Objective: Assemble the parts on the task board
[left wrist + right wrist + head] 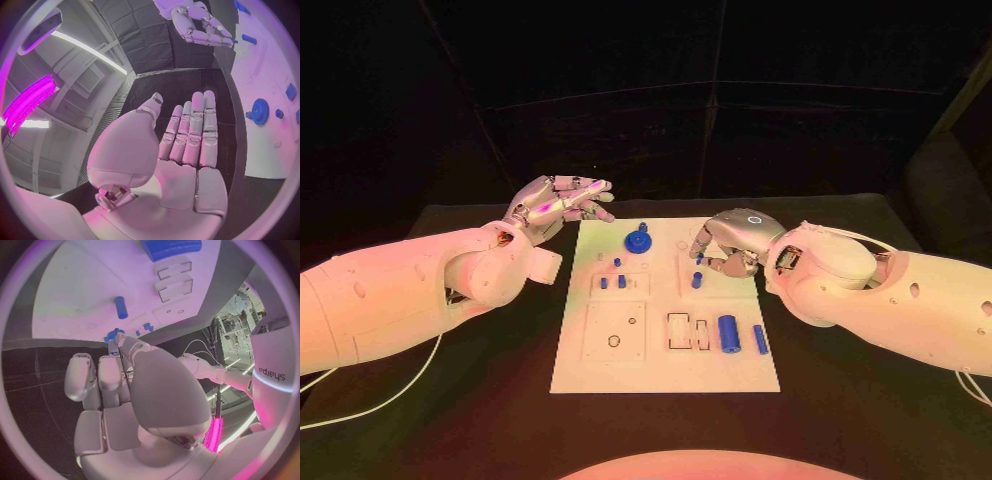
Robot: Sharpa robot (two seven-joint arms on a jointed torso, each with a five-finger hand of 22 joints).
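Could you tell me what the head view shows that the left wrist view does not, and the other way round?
Head view alone: both arms, the whole task board, a large blue cylinder and a slim blue rod at its near right. Left wrist view alone: the left hand's open palm, fingers straight and together, holding nothing. Both share: the blue gear, the board, and the right hand above it.

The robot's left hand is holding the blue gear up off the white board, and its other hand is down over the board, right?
Not quite. The left hand holds nothing: the left wrist view shows its fingers straight and bare, and the blue gear lies on the white board. The right hand is indeed over the board.
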